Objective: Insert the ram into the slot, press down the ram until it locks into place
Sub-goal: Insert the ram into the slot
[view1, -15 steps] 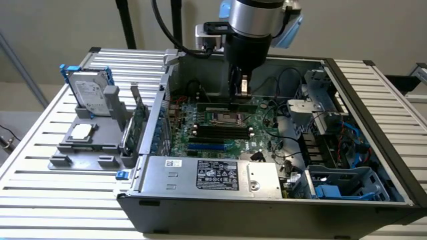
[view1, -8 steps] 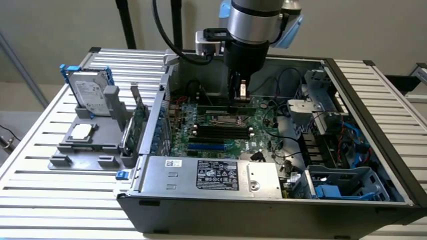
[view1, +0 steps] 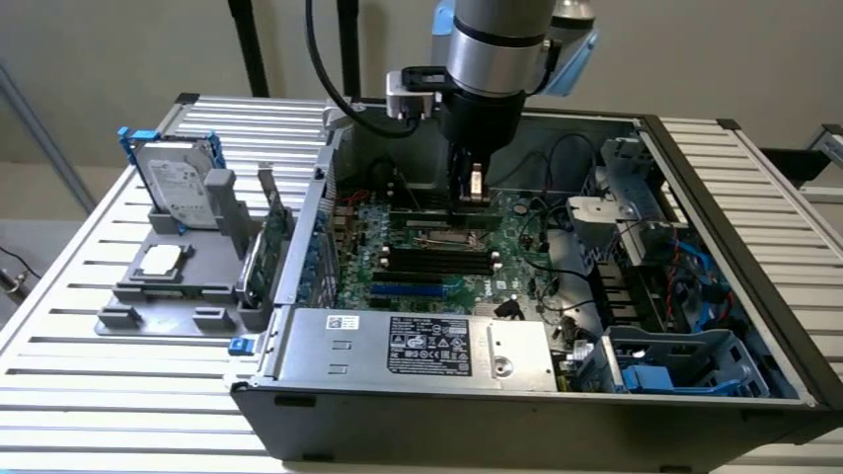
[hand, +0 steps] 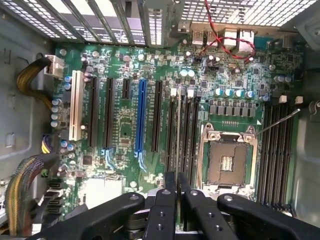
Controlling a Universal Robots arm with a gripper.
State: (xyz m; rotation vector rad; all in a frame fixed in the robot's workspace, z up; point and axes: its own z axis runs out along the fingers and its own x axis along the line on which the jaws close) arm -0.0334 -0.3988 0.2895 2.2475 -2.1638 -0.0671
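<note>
My gripper (view1: 472,194) is lowered into the open computer case (view1: 737,247), over the motherboard. In the wrist view the gripper (hand: 177,181) is shut on the ram (hand: 178,130), which I see edge-on as a thin pale line running away from the fingertips (hand: 169,186). The ram lies parallel to a group of long black memory slots (hand: 185,132) with pale end clips, between the blue slot and the processor socket, and lines up with one of them. Whether it touches the slot I cannot tell. In the exterior view these black slots (view1: 435,261) lie near the board's middle.
A bright-blue slot (hand: 140,115) and the bare processor socket (hand: 227,161) flank the slot group; more black sockets (hand: 274,150) lie beyond. Cable bundles (hand: 22,192) crowd one side. An upright green card (view1: 274,252), a hard drive (view1: 178,193) and the power supply (view1: 415,346) sit nearby.
</note>
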